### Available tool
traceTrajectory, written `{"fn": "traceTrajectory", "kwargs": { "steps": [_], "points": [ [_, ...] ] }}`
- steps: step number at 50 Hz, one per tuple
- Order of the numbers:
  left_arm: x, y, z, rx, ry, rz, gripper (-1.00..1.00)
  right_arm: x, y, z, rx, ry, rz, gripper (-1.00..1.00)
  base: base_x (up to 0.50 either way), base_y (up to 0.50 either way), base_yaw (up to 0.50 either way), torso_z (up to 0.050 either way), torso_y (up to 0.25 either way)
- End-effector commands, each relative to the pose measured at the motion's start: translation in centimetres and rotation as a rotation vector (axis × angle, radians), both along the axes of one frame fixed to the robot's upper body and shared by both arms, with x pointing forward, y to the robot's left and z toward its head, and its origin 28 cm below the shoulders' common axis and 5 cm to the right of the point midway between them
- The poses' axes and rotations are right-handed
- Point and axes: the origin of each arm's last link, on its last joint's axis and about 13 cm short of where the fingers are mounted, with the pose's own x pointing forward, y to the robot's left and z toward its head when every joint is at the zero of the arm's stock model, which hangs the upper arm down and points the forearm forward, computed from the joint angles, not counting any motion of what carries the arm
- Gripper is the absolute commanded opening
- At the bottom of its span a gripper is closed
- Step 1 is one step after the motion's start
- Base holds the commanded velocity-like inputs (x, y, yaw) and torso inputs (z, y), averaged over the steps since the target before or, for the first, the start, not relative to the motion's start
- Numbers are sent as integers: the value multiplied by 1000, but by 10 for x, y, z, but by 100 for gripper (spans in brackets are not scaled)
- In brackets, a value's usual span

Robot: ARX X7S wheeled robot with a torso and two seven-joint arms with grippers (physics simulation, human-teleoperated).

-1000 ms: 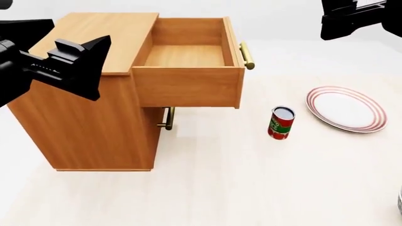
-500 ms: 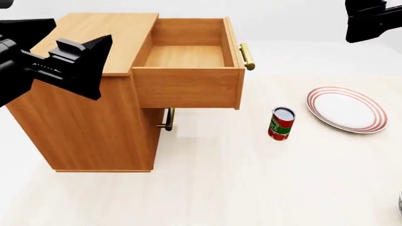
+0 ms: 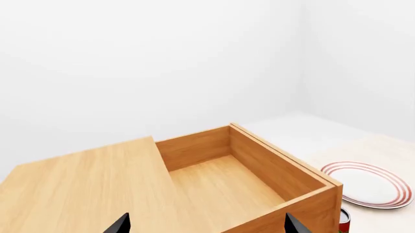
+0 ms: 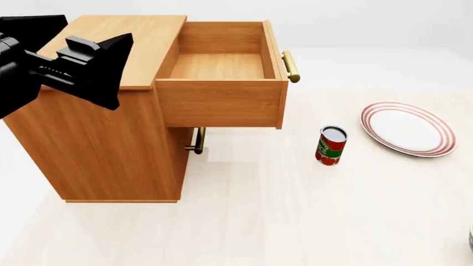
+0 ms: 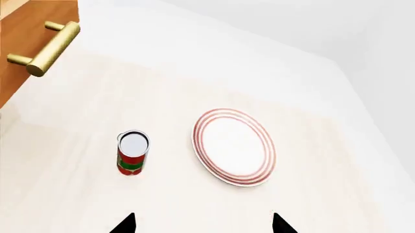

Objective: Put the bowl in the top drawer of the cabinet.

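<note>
The boxy orange-brown wooden cabinet [image 4: 103, 133] has its brass-handled top drawer [image 4: 221, 66] pulled out. The left claw [image 3: 204, 227] hovers spread above it; the right claw [image 5: 202, 224], spread, overlooks a red-ringed white plate [image 5: 233, 146]. Only the bowl's edge shows.

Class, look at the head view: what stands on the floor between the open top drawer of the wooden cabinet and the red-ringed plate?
A small red and green can stands upright between the open light-wood top drawer and the flat white red-ringed plate, touching neither. The right wrist view shows it too.

Top drawer [image 4: 220, 66] pulled open, seemingly empty; cabinet [image 4: 103, 133] upright
</note>
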Motion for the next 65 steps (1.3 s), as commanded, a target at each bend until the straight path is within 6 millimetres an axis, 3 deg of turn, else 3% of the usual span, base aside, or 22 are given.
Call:
{"fn": "traceTrajectory", "kwargs": {
  "steps": [1, 7, 14, 25, 47, 57, 65],
  "points": [
    [2, 0, 2, -7, -10, -2, 100, -9, -23, -24, -4, 189, -65, 100, 0, 0, 0, 0, 0],
    [1, -1, 4, -3, -13, -11, 100, -6, -34, -36, -50, 253, -108, 100, 0, 0, 0, 0, 0],
    [-2, -1, 5, -5, -19, -11, 100, -15, -49, -60, -49, 332, -161, 100, 0, 0, 0, 0, 0],
    [-9, 2, 7, -11, -32, 7, 100, -23, -57, -86, -69, 413, -199, 100, 0, 0, 0, 0, 0],
    [-11, 1, 6, -14, -34, 9, 100, 9, -58, -149, -96, 509, -200, 100, 0, 0, 0, 0, 0],
    [-13, 1, 5, -16, -30, 7, 100, 44, -36, -178, -134, 549, -167, 100, 0, 0, 0, 0, 0],
    [-13, 1, 3, -20, -25, 3, 100, 53, -32, -197, -158, 586, -185, 100, 0, 0, 0, 0, 0]
  ]
}}
